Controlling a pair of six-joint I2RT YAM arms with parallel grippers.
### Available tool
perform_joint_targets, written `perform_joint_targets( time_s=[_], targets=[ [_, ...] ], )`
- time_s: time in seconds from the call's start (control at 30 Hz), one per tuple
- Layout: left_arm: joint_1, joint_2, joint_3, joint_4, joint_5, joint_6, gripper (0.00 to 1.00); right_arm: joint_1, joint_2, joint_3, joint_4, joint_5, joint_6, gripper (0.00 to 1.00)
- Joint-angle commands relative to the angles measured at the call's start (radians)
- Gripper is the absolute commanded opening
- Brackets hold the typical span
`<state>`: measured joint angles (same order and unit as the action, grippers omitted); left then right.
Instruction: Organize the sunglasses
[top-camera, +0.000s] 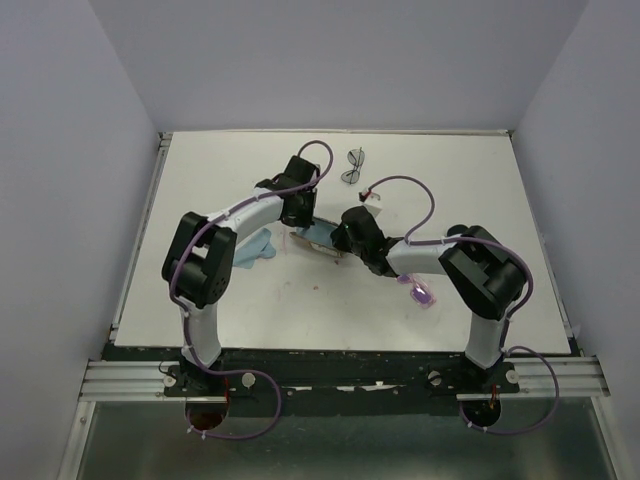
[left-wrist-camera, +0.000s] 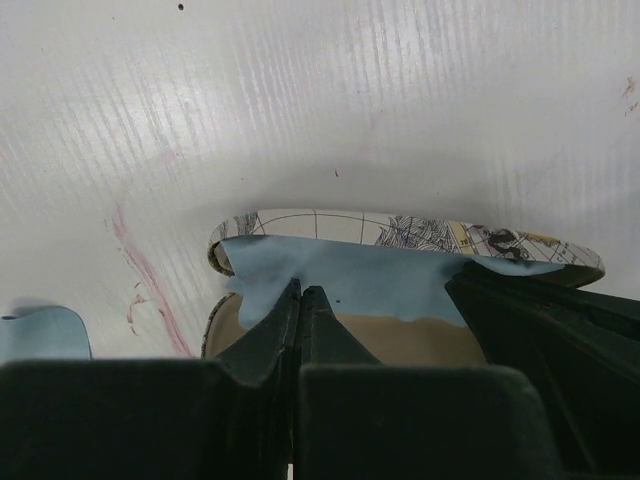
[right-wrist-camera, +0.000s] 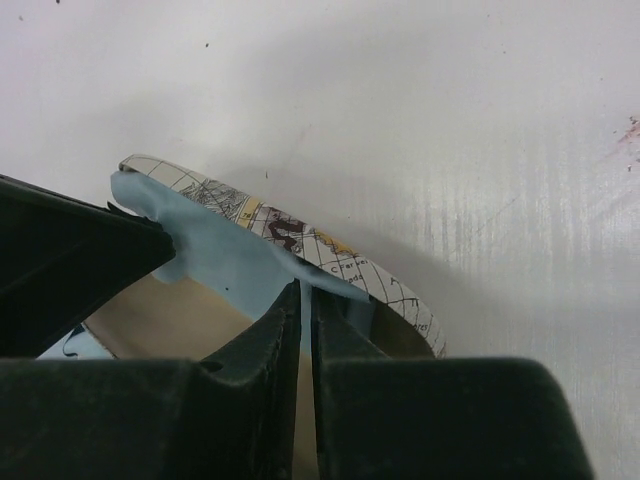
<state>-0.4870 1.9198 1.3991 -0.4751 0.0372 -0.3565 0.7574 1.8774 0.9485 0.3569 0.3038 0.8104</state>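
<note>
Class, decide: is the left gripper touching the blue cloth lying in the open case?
Touching. The left wrist view shows the left gripper shut, its fingertips pinching the edge of the blue cloth over the tan lining of the case.

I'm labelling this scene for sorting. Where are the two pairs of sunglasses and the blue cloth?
dark-framed sunglasses (top-camera: 354, 166), top external view, on the frame's middle.
pink sunglasses (top-camera: 420, 293), top external view, on a lens.
blue cloth (left-wrist-camera: 350, 280), left wrist view, on its flat middle.
</note>
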Motion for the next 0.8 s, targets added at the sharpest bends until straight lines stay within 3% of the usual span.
perform_joint_targets(
  time_s=[0.0,0.47,0.77],
  targets=[
    [0.004,0.027,0.055,0.003,-0.03,-0.001,0.05,-0.003,0.008,0.0,-0.015,0.093,-0.011,0.16],
    [0.008,0.091,0.127,-0.074,-0.158,-0.004,0.05,-0.004,-0.024,-0.042,-0.013,0.126,0.003,0.16],
    [0.008,0.071,0.14,-0.076,-0.135,-0.01,0.09,-0.001,-0.087,-0.051,0.008,0.107,-0.039,0.27]
  ],
)
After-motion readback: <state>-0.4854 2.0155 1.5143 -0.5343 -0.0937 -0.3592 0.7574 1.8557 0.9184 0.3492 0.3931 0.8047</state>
